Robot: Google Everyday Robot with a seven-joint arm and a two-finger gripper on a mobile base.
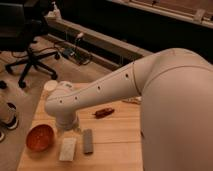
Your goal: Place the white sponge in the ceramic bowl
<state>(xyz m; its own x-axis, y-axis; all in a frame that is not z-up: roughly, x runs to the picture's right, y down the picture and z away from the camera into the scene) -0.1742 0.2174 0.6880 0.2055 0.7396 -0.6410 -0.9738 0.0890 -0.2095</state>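
The white sponge (67, 149) lies flat near the table's front edge, with nothing holding it. The orange-red ceramic bowl (40, 137) stands just to its left, with nothing in it. My gripper (70, 129) points down from the white arm's wrist (62, 107), just above and behind the sponge and to the right of the bowl. The wrist covers most of it. It is open and holds nothing.
A darker grey narrow block (88, 141) lies right of the sponge. A small red object (104, 112) lies mid-table and a white paper cup (50, 86) stands at the far left corner. The wooden table's left edge (31, 131) drops to the floor, where an office chair (27, 52) stands.
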